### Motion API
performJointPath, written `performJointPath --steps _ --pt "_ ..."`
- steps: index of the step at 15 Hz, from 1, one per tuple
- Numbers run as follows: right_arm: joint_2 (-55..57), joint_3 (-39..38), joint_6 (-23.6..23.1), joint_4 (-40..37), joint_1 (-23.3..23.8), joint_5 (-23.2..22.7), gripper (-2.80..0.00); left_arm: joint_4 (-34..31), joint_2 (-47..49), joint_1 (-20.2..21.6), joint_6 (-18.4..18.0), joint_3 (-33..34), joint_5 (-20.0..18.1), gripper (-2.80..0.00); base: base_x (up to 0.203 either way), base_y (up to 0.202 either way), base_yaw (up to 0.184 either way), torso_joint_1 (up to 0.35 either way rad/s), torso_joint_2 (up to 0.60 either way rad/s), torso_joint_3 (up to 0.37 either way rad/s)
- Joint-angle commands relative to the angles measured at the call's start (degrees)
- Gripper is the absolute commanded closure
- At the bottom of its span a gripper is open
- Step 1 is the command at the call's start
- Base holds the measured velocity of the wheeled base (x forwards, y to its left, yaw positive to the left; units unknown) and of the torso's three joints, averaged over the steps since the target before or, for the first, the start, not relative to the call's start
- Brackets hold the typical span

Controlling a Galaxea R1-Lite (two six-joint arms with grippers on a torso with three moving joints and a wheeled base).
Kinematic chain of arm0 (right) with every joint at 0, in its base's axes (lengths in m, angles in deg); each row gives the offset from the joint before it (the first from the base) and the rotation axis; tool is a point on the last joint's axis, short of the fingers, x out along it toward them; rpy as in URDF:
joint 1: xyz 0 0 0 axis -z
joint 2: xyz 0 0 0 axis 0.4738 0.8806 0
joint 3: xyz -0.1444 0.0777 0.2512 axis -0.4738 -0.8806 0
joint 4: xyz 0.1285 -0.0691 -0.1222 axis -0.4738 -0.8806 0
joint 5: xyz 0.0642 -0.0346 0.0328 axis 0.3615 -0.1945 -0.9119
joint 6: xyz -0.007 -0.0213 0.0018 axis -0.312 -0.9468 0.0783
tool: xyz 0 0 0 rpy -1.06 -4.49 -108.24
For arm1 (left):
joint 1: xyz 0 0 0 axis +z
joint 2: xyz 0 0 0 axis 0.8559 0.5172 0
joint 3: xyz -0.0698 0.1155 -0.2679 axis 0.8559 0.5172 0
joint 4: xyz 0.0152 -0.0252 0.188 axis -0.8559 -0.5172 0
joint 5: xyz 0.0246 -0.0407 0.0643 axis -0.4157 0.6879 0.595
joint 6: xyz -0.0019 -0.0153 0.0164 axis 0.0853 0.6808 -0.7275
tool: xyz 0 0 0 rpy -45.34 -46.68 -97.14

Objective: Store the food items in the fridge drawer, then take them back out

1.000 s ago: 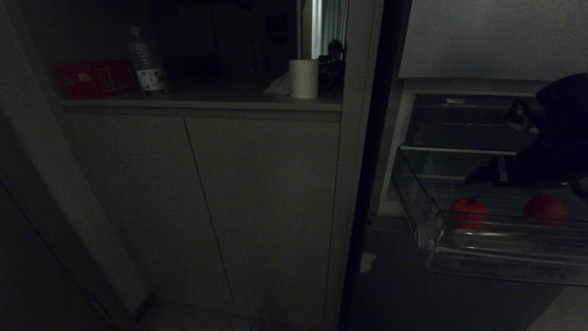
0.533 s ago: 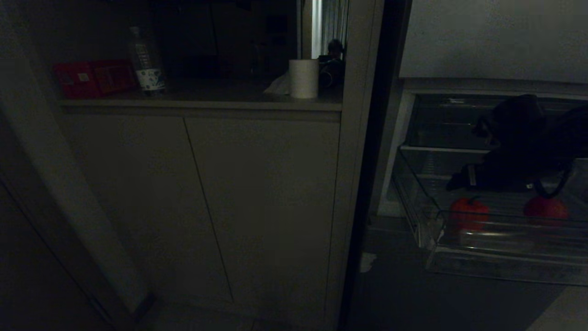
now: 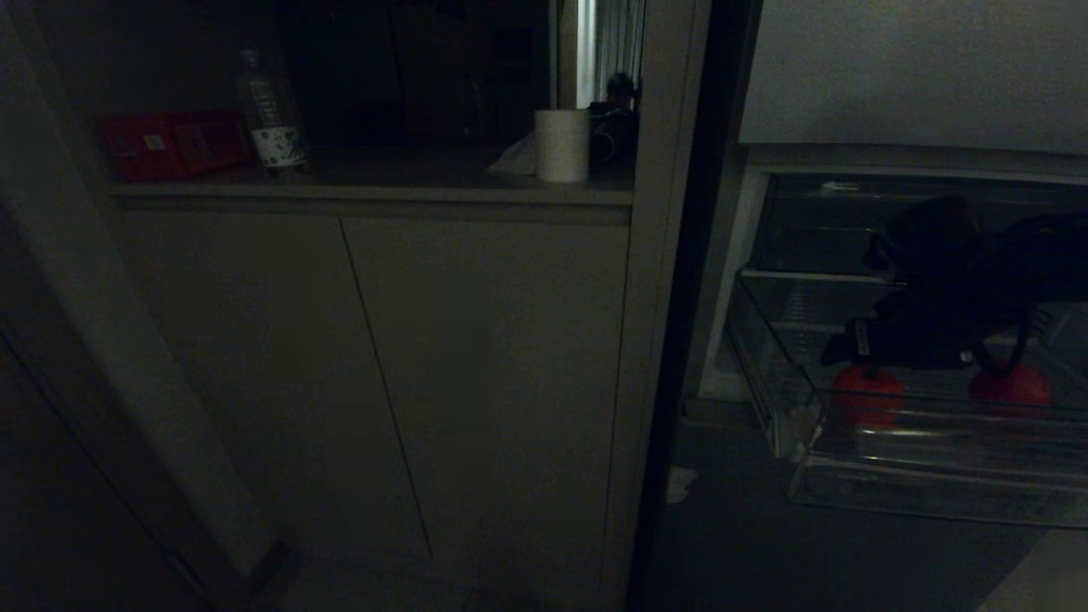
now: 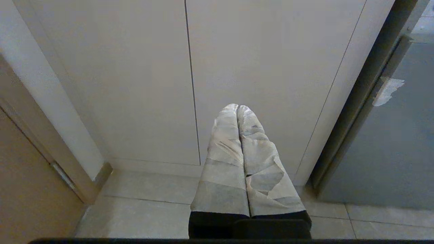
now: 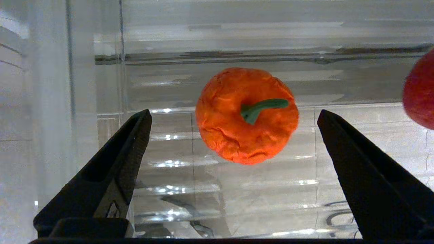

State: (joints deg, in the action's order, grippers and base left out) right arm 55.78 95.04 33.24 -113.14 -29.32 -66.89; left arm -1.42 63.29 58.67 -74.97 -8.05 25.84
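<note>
Clear fridge drawer (image 3: 918, 489) pulled out, two red food items (image 5: 247, 114) on its ribbed floor, well apart, right hand (image 5: 234, 118) wide open above the stemmed one, empty, left hand (image 4: 239, 110) closed, near cabinet doors (image 4: 190, 78).

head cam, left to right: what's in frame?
red box → bottle → paper roll → stemmed red food item → second red food item, both in the clear fridge drawer under the right gripper.
</note>
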Motion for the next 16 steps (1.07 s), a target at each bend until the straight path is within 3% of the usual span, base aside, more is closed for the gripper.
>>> performJointPath --steps 1,16 --pt "0.97 0.09 0.65 -0.15 0.2 0.39 -2.8 -0.04 0.06 0.01 0.02 -0.01 0.02 0.0 0.0 0.0 0.0 0.0 0.0 0.0" --pt "4.52 -0.78 2.03 0.99 1.12 0.54 -2.8 -0.04 0.06 0.01 0.02 -0.01 0.02 0.0 0.0 0.0 0.0 0.0 0.0 0.0"
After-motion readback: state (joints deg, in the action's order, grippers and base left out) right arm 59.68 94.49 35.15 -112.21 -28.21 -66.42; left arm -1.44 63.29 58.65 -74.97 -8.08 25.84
